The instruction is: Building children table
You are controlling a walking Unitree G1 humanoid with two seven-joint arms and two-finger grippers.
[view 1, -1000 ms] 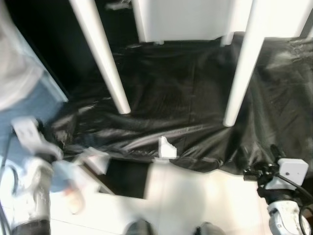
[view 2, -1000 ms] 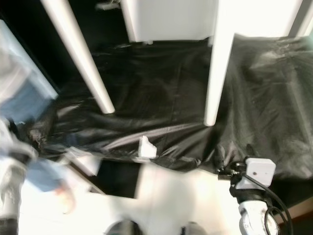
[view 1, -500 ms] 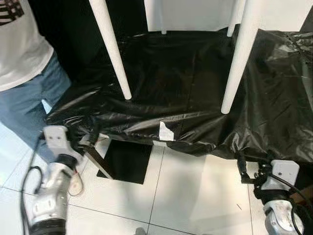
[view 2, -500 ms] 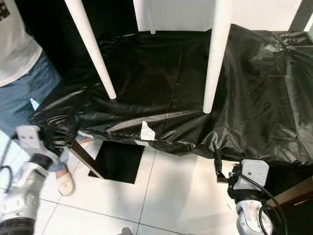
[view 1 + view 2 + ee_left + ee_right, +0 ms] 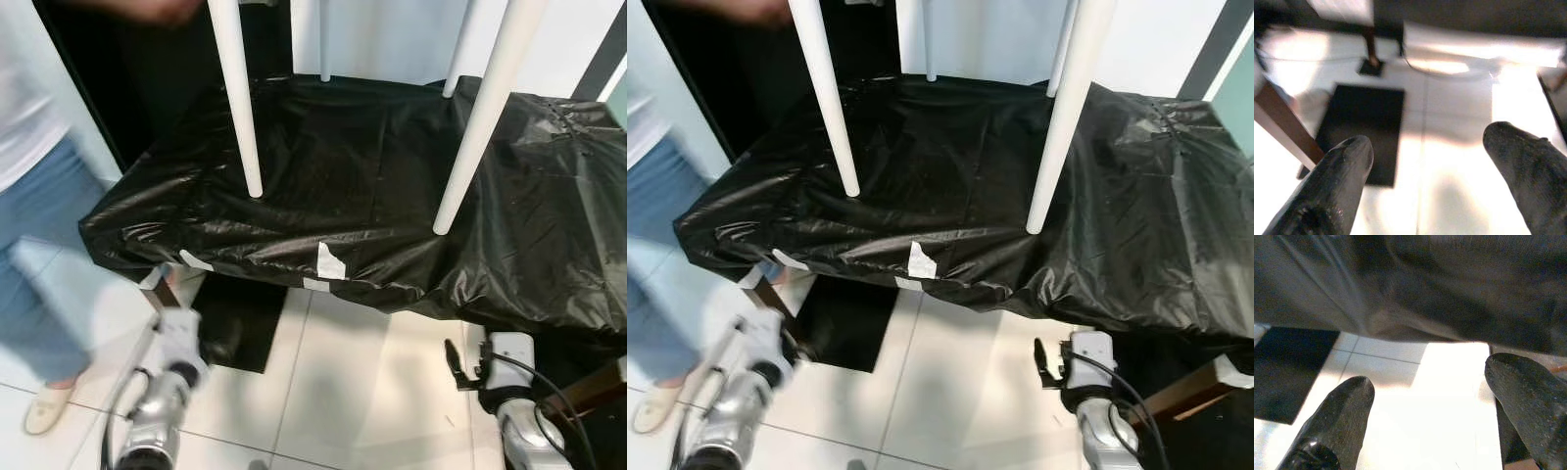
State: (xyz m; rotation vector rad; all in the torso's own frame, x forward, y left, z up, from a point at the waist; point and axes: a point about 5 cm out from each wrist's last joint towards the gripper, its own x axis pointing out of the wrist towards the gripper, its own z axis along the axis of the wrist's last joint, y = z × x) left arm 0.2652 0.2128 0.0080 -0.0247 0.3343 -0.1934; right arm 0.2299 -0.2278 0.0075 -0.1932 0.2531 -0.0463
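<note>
the small white children table with round legs (image 5: 483, 117) stood on top of a bigger table wrapped in shiny black plastic sheet (image 5: 392, 186), near its front edge, maybe so the robot could reach it without bending. two legs stood on the plastic near the front edge, two near the back. the left gripper (image 5: 1425, 161) hung low over the white floor tiles (image 5: 333, 382), fingers wide apart, holding nothing. the right gripper (image 5: 1425, 401) hung below the front edge, spread and holding nothing too. a person in blue jeans (image 5: 34, 255) stood by the left corner.
</note>
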